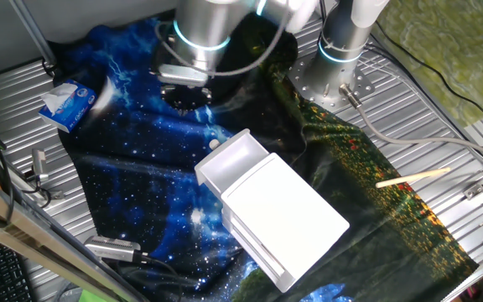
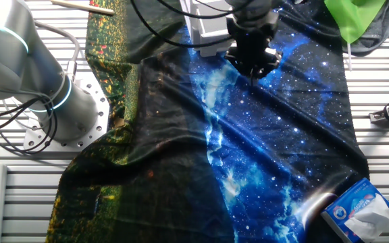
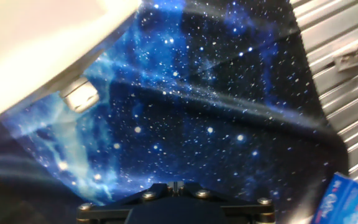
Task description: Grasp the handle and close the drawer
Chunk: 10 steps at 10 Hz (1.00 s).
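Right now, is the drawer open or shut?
Open: the drawer sticks out from the white cabinet, showing its empty inside.

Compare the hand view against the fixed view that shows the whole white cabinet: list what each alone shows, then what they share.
Only the hand view: a close look at the tiny round white knob handle under the drawer front.

Only that fixed view: the whole small white plastic box cabinet, its shallow white plastic drawer pulled out, a pale wooden stick and the arm's round base.

Both: the starry blue cloth, the blue tissue pack and the ribbed metal table.
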Motion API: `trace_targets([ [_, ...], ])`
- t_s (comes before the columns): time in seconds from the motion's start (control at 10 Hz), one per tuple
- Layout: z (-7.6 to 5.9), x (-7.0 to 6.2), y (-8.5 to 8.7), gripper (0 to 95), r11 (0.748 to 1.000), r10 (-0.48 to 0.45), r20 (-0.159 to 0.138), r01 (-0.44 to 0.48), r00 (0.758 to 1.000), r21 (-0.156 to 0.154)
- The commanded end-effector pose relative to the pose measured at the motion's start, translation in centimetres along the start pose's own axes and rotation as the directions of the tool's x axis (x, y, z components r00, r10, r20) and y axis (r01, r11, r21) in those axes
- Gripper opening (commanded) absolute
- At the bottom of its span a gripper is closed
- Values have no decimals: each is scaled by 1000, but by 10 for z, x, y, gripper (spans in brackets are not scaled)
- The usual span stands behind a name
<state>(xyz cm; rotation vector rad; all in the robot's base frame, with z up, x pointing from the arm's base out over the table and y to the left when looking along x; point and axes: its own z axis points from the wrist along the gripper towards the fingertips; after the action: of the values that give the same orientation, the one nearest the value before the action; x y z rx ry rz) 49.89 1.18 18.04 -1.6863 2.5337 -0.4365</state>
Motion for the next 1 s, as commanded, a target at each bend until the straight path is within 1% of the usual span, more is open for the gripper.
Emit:
trace_targets([
  [0.1,-2,-2,0,0,974,66,-25,-70,998,-216],
  [0.2,-3,-2,0,0,970,52,1,-51,999,-238],
  [0.3,-3,-2,1,0,970,50,1,-49,999,-240],
  [0.4,-4,-2,1,0,970,32,8,-29,999,-241],
  [0.5,-4,-2,1,0,969,18,24,-11,1000,-246],
  [0.8,-3,-1,2,0,968,-27,42,37,999,-248],
  [0.9,-3,-1,2,0,966,-46,58,59,997,-251],
  [1.0,-3,-1,2,0,960,-103,95,124,990,-252],
])
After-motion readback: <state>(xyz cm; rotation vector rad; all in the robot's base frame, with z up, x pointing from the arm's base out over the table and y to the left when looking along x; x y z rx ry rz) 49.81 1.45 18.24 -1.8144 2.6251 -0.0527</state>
